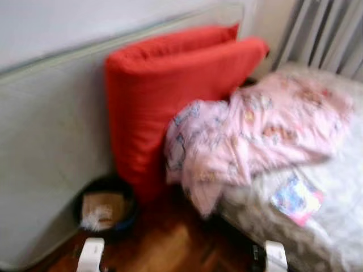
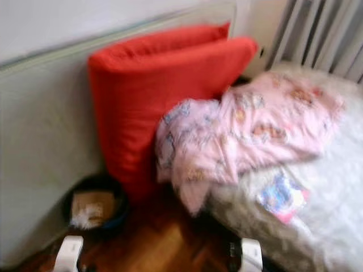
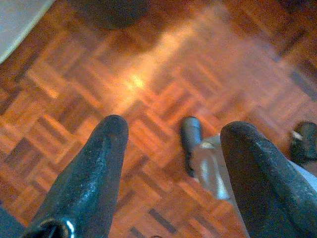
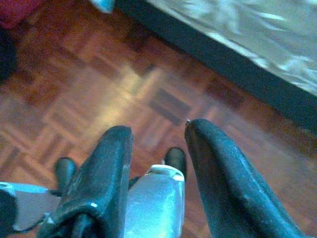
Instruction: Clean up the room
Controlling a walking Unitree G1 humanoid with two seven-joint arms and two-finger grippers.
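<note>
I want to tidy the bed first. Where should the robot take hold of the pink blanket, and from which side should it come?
Probably the bunched fold of the pink blanket that hangs over the bed edge, near the red cushion. That part droops free above the wooden floor, so fingers can close around it. Come from the floor side, in front; the picture is blurred, so finer folds cannot be told.

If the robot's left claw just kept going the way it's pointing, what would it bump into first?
Most likely the wooden parquet floor. The left gripper hangs open, pointing down at bare boards, with nothing between its fingers. A dark round shape lies further off, too blurred to name.
</note>
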